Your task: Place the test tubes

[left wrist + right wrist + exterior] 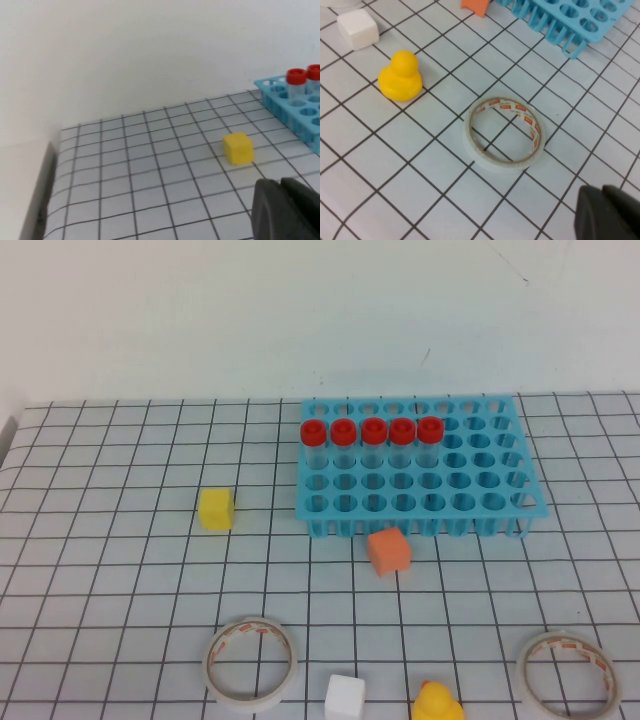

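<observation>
Working over a white gridded table [100, 570], everything spread out on it.

Blue plastic many-holed test-tube rack [520, 505] is sitting right of centre in the high view, upper half of the frame. Five clear test tubes with red caps [373, 435] are standing in it, side by side in one row toward the rack's far edge, left end. Long axes upright, caps up. I am seeing no tube lying loose anywhere on the table.

Two rolls of clear tape: one lower left [251, 625], one lower right [566, 638]. Small yellow cube [216, 509] well left of the rack; orange cube [388, 551] just below the rack's near edge.

My left gripper [281, 187] is showing at the lower right of the left wrist view, clenched on nothing; the rack's corner is lying ahead at that frame's right edge, beyond the yellow cube. My right gripper [602, 192] is showing at the lower right of its view, also clenched and empty, hanging near the lower-right tape roll, the rack up in the upper right corner.

Judging: the rack lies nearer my right side, and any grab would be coming from above, along the upright axis.
</observation>
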Tool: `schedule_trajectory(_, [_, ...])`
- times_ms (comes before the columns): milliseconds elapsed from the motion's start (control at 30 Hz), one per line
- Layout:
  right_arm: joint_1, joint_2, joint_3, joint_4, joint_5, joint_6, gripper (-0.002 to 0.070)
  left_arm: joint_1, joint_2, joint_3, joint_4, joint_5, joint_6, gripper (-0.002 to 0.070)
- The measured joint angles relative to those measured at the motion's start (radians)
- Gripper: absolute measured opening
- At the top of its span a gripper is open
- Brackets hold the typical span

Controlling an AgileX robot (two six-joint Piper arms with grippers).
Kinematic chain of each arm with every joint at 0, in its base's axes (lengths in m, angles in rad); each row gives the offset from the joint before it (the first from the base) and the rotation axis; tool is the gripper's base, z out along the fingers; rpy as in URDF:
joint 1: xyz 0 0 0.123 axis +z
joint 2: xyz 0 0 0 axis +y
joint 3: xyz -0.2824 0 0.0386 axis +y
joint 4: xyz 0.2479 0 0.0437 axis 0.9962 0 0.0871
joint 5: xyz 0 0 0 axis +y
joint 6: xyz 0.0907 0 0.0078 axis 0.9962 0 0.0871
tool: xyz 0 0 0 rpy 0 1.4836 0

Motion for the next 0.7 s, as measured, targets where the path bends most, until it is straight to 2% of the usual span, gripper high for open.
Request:
schedule_trajectory(100, [0.0, 0.0, 0.0, 0.0, 0.0, 0.0, 0.0, 0.125, -0.062, 0.066, -0.135, -0.064, 0.148, -0.0001])
schedule_trajectory(267, [0.0, 0.0, 0.0, 0.0, -0.001, 0.0, 0.0, 0.222, -0.083, 0.207, -0.174, -0.157, 0.19, -0.0001])
schedule_trajectory(500, [0.0, 0.0, 0.0, 0.0, -0.001, 0.0, 0.0, 0.234, -0.085, 0.21, -0.178, 0.039, 0.106, -0.0001])
schedule_trajectory(700, [0.0, 0.0, 0.0, 0.0, -0.001, 0.0, 0.0, 0.232, -0.085, 0.21, -0.178, 0.042, 0.051, -0.0001])
